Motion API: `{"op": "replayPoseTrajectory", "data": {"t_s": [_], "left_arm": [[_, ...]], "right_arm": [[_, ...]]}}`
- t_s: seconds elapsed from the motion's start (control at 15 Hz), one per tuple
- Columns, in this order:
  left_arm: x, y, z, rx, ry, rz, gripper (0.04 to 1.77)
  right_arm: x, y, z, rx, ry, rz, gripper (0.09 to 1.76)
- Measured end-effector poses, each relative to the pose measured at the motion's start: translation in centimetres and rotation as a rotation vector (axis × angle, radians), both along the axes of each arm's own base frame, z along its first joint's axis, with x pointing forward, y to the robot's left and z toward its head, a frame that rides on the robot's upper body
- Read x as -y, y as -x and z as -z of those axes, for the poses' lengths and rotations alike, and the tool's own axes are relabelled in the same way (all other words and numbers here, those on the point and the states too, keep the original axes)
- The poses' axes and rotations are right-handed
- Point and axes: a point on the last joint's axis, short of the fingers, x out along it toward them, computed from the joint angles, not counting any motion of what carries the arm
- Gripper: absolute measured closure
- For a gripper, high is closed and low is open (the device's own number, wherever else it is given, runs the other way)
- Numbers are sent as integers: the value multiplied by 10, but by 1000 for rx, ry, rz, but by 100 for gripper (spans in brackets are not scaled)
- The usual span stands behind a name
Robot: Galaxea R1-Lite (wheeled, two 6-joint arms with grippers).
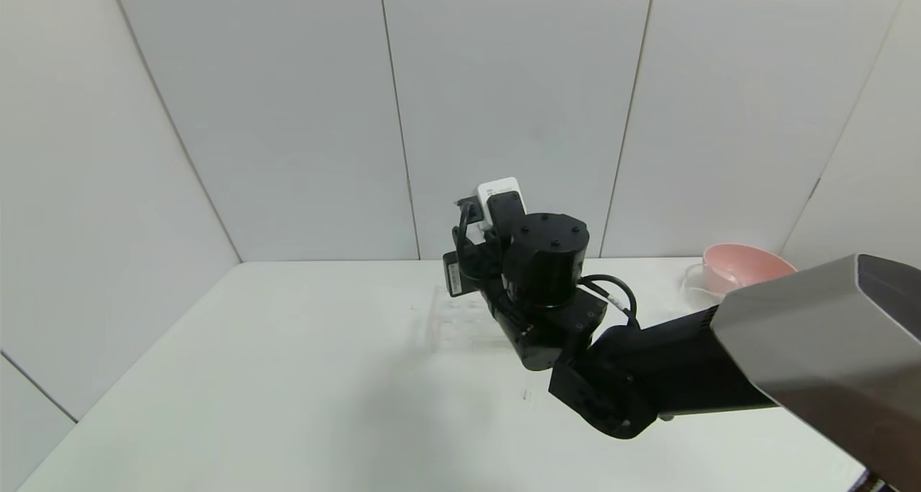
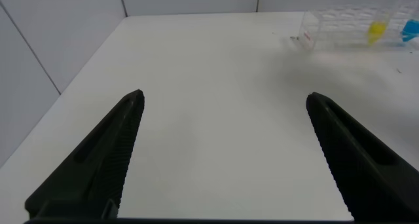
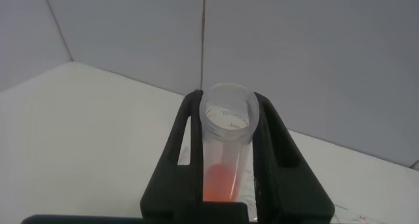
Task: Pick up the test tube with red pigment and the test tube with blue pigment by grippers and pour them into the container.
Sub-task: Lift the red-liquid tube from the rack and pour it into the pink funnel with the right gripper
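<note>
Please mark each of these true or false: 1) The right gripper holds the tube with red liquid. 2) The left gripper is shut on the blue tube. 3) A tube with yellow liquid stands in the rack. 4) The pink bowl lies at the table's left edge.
1) True. The right gripper is shut on the test tube with red pigment.
2) False. The left gripper is open and empty above bare table; the test tube with blue pigment is in the clear rack.
3) True. The yellow tube stands there beside the blue one.
4) False. The pink bowl sits at the far right.
</note>
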Motion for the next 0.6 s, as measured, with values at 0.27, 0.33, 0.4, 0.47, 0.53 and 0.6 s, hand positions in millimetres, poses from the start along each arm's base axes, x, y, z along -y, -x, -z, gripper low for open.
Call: {"op": "replayPoseTrajectory", "data": {"t_s": [0.27, 0.33, 0.4, 0.47, 0.53, 0.6], "left_arm": [[0, 0, 0, 0, 0, 0, 5], [0, 0, 0, 0, 0, 0, 5], [0, 0, 0, 0, 0, 0, 5], [0, 0, 0, 1, 0, 0, 5], [0, 0, 0, 0, 0, 0, 5], [0, 0, 0, 1, 0, 0, 5]], "right_arm": [[31, 33, 1, -69, 50, -154, 136], [46, 43, 0, -90, 56, -199, 136], [66, 53, -3, -113, 64, -245, 136], [88, 62, -5, -130, 70, -286, 136], [112, 69, -8, -144, 72, -320, 136], [141, 73, -11, -156, 69, -340, 136]]}}
